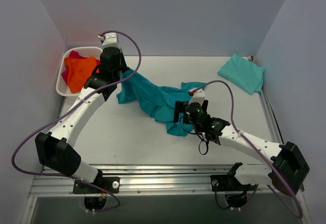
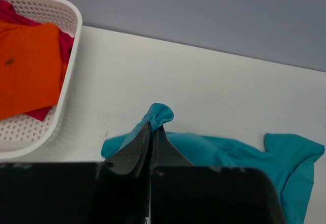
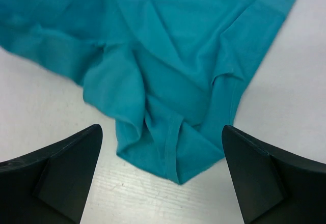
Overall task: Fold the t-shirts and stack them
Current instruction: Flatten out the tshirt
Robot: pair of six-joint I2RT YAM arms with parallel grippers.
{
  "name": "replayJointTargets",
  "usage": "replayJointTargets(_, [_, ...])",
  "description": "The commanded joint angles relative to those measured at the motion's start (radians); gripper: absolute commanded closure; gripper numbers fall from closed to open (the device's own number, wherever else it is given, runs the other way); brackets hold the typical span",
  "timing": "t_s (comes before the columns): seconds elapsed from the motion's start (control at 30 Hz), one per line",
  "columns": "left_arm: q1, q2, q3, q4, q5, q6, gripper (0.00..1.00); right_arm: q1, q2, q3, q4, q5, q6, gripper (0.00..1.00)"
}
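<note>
Two arms are working on a white table, and a white basket is sitting at its back corner. Inside the basket an orange t-shirt is lying on top of a magenta-red t-shirt.

Just beside the basket, the left gripper is squeezing a bunched-up bit of the deep teal t-shirt. Its fingers are pressing tight together with the cloth poking out between them. The teal t-shirt is lying crumpled in a long strip, stretching away from the basket toward the middle of the table.

At the end of that t-shirt far from the basket, the right gripper is hanging over the hem. Its fingers are standing wide apart, one on each side of the cloth, and they are gripping nothing.

Well apart from the basket, at the other back corner, the pale mint-green t-shirt is lying folded flat on its own.
</note>
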Motion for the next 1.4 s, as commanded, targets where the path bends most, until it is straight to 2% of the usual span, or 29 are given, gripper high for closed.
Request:
replayJointTargets(0.0, [0.011,0.031,-0.069,0.019,0.003,0.005,0.98,0.049,0.070,0.026,0.020,-0.038,0.043,0.00])
replayJointTargets(0.3, [0.027,0.065,-0.078,0.025,0.047,-0.011,0.98,0.137,0.199,0.078,0.035,-0.020,0.070,0.00])
replayJointTargets(0.6, [0.025,0.089,-0.090,0.028,0.079,-0.016,0.98,0.154,0.302,0.181,0.055,-0.014,0.032,0.00])
replayJointTargets(0.83, [0.028,0.089,-0.112,0.048,0.101,-0.018,0.98,0.181,0.498,0.290,0.069,-0.056,0.043,0.00])
replayJointTargets(1.0, [0.033,0.086,-0.130,0.066,0.112,-0.016,0.98,0.221,0.583,0.359,0.048,-0.063,0.061,0.00])
replayJointTargets(1.37, [0.050,0.086,-0.155,0.089,0.141,-0.019,0.98,0.250,0.652,0.379,0.023,-0.011,0.118,0.00])
